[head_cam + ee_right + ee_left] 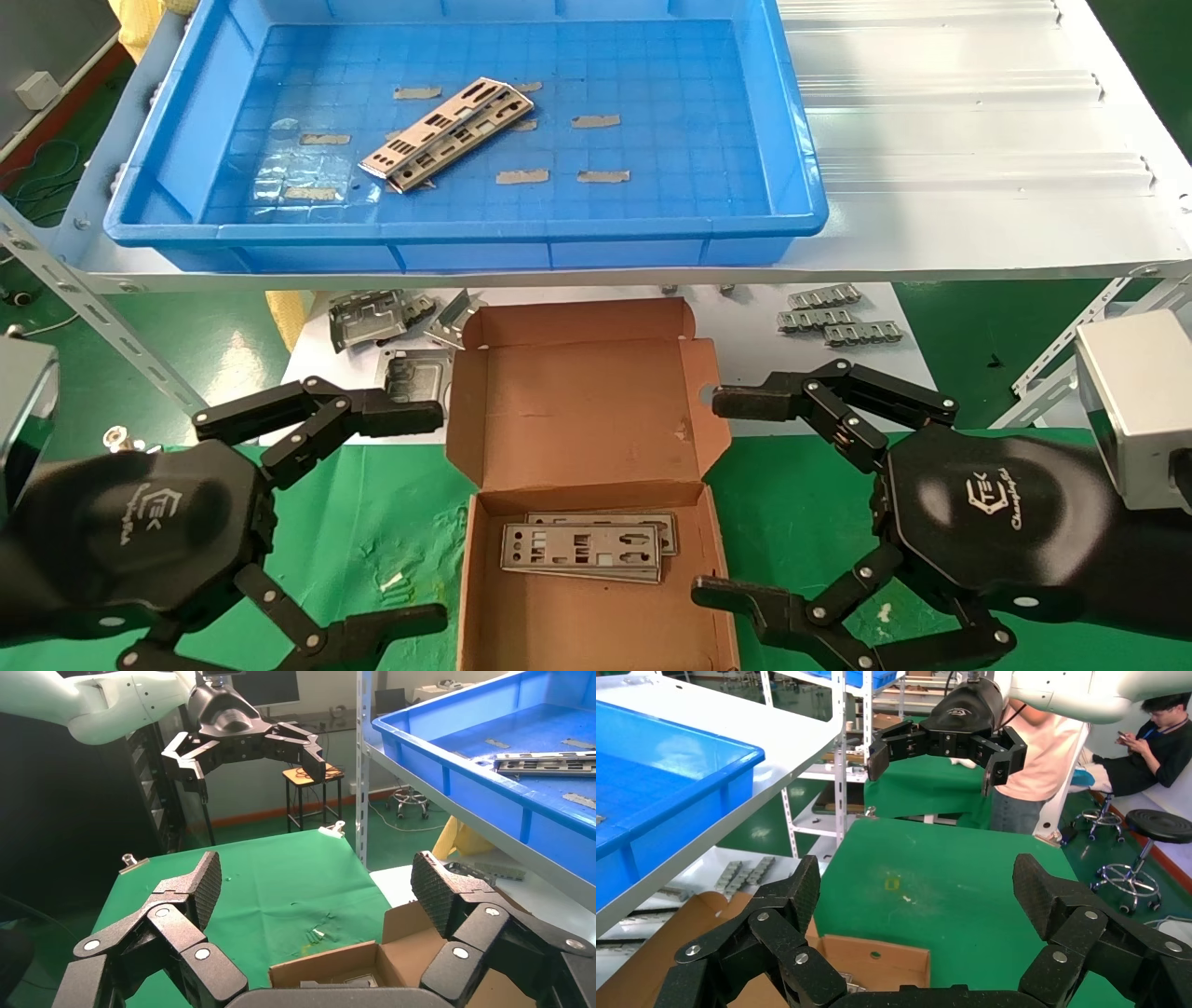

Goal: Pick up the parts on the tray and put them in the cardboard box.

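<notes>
The blue tray [792, 140] stands on the white shelf at the back. Two silvery punched plates [438, 135] lie stacked on its floor, left of centre; they also show in the right wrist view [545, 762]. The cardboard box [577, 410] sits open on the green cloth in front, with two plates [587, 548] lying in its bottom. My left gripper [419, 517] is open and empty to the left of the box. My right gripper [722, 499] is open and empty to the right of the box. Both hang low, at box height.
Bent grey brackets [372, 321] lie on the white board behind the box at left, ribbed strips [838, 317] at right. Slanted shelf struts [93, 308] stand at both sides. Grey tape scraps [596, 121] stick to the tray floor.
</notes>
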`<state>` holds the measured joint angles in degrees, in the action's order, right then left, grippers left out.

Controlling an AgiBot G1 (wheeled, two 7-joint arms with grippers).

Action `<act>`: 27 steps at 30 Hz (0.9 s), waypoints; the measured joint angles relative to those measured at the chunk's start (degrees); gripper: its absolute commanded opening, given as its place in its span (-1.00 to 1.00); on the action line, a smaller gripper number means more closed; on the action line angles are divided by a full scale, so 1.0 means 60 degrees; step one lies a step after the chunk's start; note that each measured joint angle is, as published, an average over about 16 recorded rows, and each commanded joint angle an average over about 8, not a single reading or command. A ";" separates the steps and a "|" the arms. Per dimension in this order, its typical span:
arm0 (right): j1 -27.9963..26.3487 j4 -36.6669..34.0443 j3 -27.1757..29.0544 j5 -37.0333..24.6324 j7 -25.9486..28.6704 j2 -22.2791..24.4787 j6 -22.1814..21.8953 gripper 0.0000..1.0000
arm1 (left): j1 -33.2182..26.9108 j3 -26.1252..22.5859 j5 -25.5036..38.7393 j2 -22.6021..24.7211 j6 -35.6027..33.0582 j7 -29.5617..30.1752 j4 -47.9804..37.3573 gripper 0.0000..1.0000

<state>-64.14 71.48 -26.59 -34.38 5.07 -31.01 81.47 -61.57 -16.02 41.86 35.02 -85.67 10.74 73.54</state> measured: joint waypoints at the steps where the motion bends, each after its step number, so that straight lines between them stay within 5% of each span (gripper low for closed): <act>1: 0.0000 0.0000 0.0000 0.0000 0.0000 0.0000 0.0000 1.00 | 0.0000 0.0000 0.0000 0.0000 0.0000 0.0000 0.0000 1.00; 17: 0.0000 0.0000 0.0000 0.0000 0.0000 0.0000 0.0000 1.00 | 0.0000 0.0000 0.0000 0.0000 0.0000 0.0000 0.0000 1.00; 25: 0.0000 0.0000 0.0000 0.0000 0.0000 0.0000 0.0000 -0.92 | 0.0000 0.0000 0.0000 0.0000 0.0000 0.0000 0.0000 1.00; 27: 0.0000 0.0000 0.0000 0.0000 0.0000 0.0000 0.0000 -1.00 | 0.0000 0.0000 0.0000 0.0000 0.0000 0.0000 0.0000 1.00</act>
<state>-64.14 71.49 -26.59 -34.38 5.07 -31.01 81.47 -61.57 -16.02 41.86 35.02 -85.67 10.74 73.54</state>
